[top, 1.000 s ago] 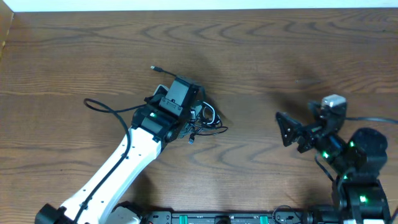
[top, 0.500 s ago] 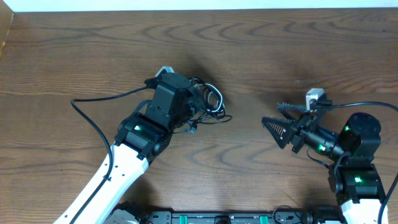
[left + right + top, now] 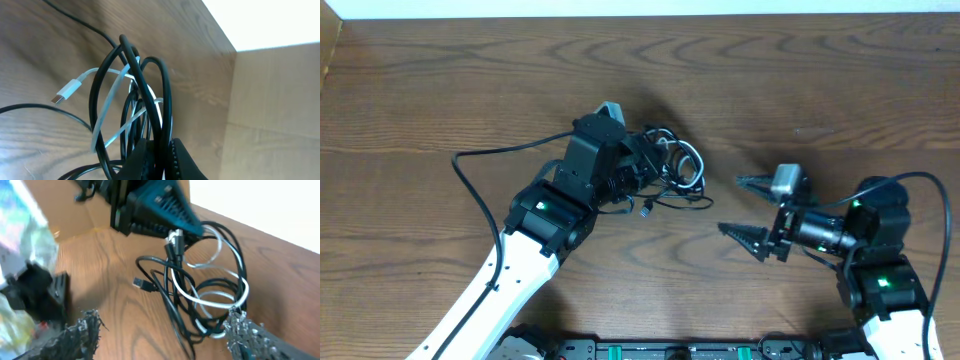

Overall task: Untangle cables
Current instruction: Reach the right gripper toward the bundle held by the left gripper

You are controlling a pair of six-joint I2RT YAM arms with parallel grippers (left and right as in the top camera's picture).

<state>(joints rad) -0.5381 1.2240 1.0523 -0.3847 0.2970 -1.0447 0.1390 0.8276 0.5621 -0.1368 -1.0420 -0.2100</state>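
The cables point(image 3: 678, 168) hang in one messy bunch over the middle of the desk point(image 3: 840, 90). The left pincer point(image 3: 645, 172) is clamped on the bunch at its left end, and the loops stick out from it toward the right arm. So the bunch runs long from left to right, and its round, loopy end points at the right pincer point(image 3: 732, 205). That pincer is wide apart and holds nothing. It points at the loops, which lie just to its left, near but not touching. A white cord point(image 3: 216, 298) winds through the black ones, and a small black plug point(image 3: 645, 212) hangs loose on the near side. I think the free right arm should grab one loop next and pull it away. The bunch is lifted off the desk.
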